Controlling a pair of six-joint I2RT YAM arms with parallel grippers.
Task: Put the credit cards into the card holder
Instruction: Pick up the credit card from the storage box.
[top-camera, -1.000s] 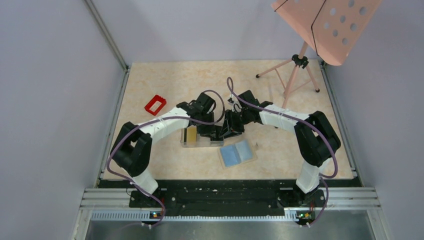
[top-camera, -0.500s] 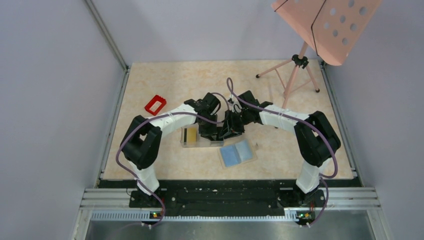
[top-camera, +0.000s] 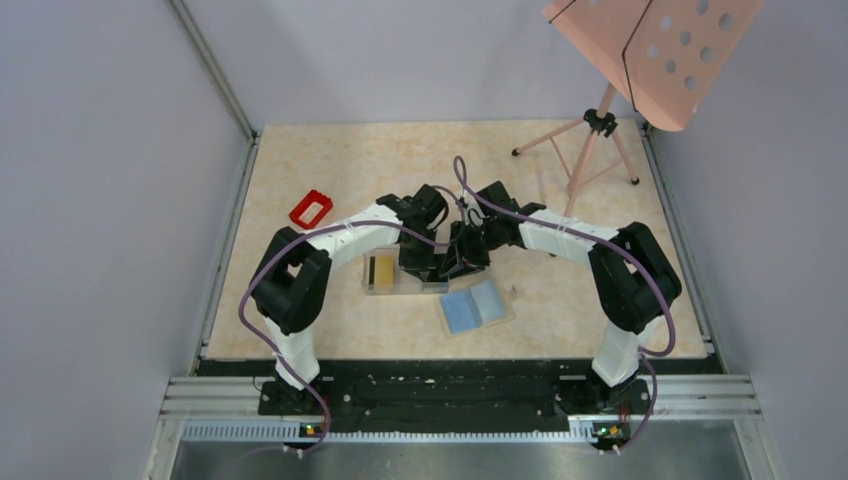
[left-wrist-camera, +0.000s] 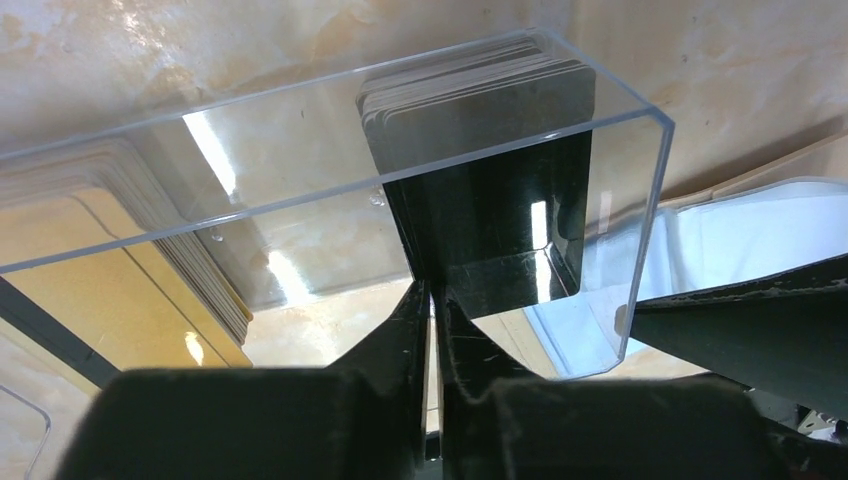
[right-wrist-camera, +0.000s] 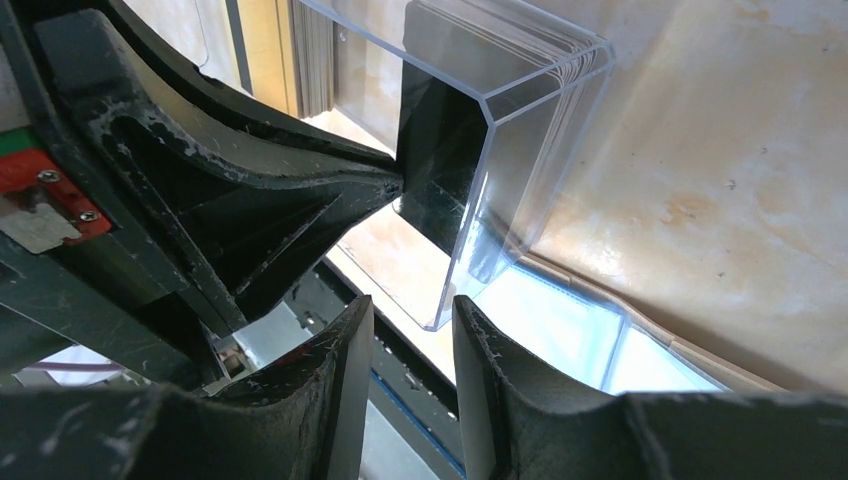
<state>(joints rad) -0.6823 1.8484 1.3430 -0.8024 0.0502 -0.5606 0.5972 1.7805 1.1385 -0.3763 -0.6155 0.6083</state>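
Observation:
The card holder (top-camera: 475, 307) lies open, blue lining up, in front of the grippers. A clear plastic box (top-camera: 384, 289) holds a stack of yellow-gold cards (top-camera: 378, 270) at its left end and black cards (left-wrist-camera: 470, 100) at its right end. My left gripper (top-camera: 422, 268) reaches into the box's right end, and in the left wrist view it (left-wrist-camera: 432, 290) is shut on the edge of one tilted black card (left-wrist-camera: 490, 225). My right gripper (right-wrist-camera: 410, 310) is open at the box's right corner (right-wrist-camera: 470, 250), above the card holder (right-wrist-camera: 570, 330).
A small red rectangular frame (top-camera: 311, 209) lies at the back left. A pink music stand on a tripod (top-camera: 590, 140) stands at the back right. Grey walls close in the table on both sides.
My left arm has swung its elbow inward and its gripper has shifted a little right over the box's black-card end. The right arm, box and card holder have not moved.

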